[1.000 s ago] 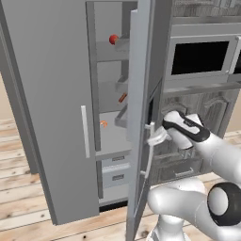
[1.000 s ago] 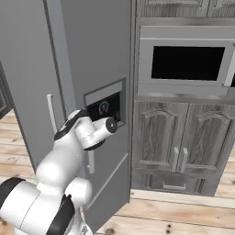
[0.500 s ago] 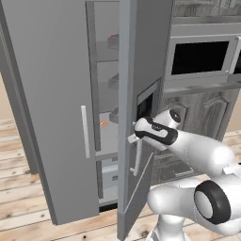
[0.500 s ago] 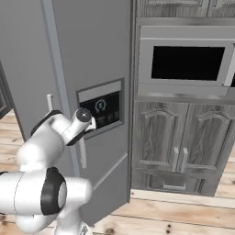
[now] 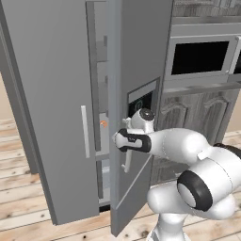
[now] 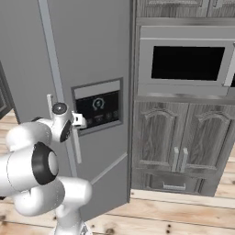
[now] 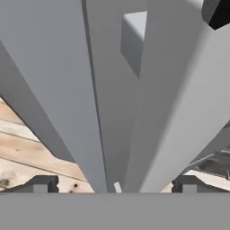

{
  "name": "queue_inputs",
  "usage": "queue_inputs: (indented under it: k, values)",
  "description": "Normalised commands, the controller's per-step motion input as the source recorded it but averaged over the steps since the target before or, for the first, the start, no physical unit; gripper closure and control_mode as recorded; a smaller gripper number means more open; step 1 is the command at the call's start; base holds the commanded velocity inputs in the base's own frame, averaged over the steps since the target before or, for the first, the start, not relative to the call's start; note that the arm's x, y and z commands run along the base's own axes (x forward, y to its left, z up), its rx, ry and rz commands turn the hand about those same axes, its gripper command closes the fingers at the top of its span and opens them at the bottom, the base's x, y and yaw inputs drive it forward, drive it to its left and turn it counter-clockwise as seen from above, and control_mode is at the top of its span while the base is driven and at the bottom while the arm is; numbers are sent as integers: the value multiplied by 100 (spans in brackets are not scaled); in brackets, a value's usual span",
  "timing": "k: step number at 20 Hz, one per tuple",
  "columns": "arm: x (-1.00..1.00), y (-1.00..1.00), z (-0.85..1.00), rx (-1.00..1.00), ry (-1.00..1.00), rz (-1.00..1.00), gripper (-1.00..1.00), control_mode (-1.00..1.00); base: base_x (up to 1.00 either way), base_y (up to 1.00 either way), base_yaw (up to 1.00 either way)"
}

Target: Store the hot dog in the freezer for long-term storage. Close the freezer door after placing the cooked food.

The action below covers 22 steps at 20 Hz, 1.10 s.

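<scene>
Now the freezer door [image 5: 141, 70] stands much nearer shut than a second ago, with a narrow gap left, and our gripper [image 5: 116, 140] has followed it round, jaws spread wide and holding nothing, pressing near the pale bar handle [image 6: 75, 146]. Through the gap we glimpse another item as a small orange fleck on a freezer [image 5: 52, 94] shelf. We judge storage done and closing nearly finished.

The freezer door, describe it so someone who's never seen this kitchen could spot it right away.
Find the tall grey freezer left of the black-windowed oven. The freezer door is its panel nearest the oven, standing slightly ajar. Unlike the plain door, it carries a dark dispenser panel.
</scene>
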Motion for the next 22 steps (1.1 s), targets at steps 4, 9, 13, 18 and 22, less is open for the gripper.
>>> queue_inputs:
  k: [4, 9, 13, 18, 22]
  values:
    - [10, 4, 0, -2, 0, -9, -100, -100, 0, 0, 0]
    - [17, 0, 0, 0, 0, -1, -100, -100, 0, 0, 0]
    - [22, 0, 1, 0, 3, 0, -100, -100, 0, 0, 0]
    - [42, 0, 0, 0, 0, -4, -100, -100, 0, 0, 0]
    - [51, 0, 0, 0, 0, -7, -100, -100, 0, 0, 0]
